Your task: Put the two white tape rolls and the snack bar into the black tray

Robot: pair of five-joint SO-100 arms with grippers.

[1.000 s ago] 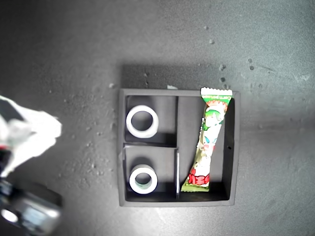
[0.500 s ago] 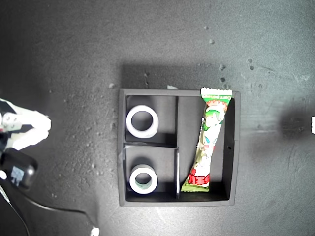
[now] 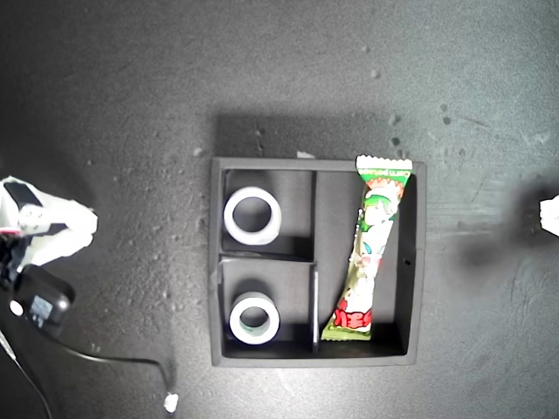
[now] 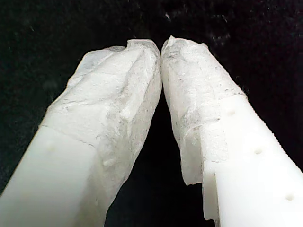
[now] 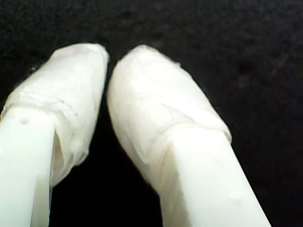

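The black tray (image 3: 417, 262) lies in the middle of the exterior view. An all-white tape roll (image 3: 252, 216) sits in its upper small compartment. A second white tape roll (image 3: 254, 319), greenish inside, sits in the lower small compartment. The green-and-white snack bar (image 3: 370, 253) lies along the tall compartment, red end nearest the view's bottom. My first gripper (image 4: 162, 47) is shut on nothing over dark surface. My second gripper (image 5: 108, 59) is shut and empty too. An arm's white gripper (image 3: 86, 227) rests at the exterior view's left edge; which arm it is does not show.
A white tip of another arm (image 3: 549, 215) pokes in at the exterior view's right edge, casting a blurred shadow toward the tray. A black camera module (image 3: 39, 305) and a black cable (image 3: 113, 360) lie at that view's lower left. The dark tabletop is speckled.
The arm at the exterior view's left has pulled back from a large blur to a still pose at the edge. The white tip at the right edge came into view. Tray contents unmoved.
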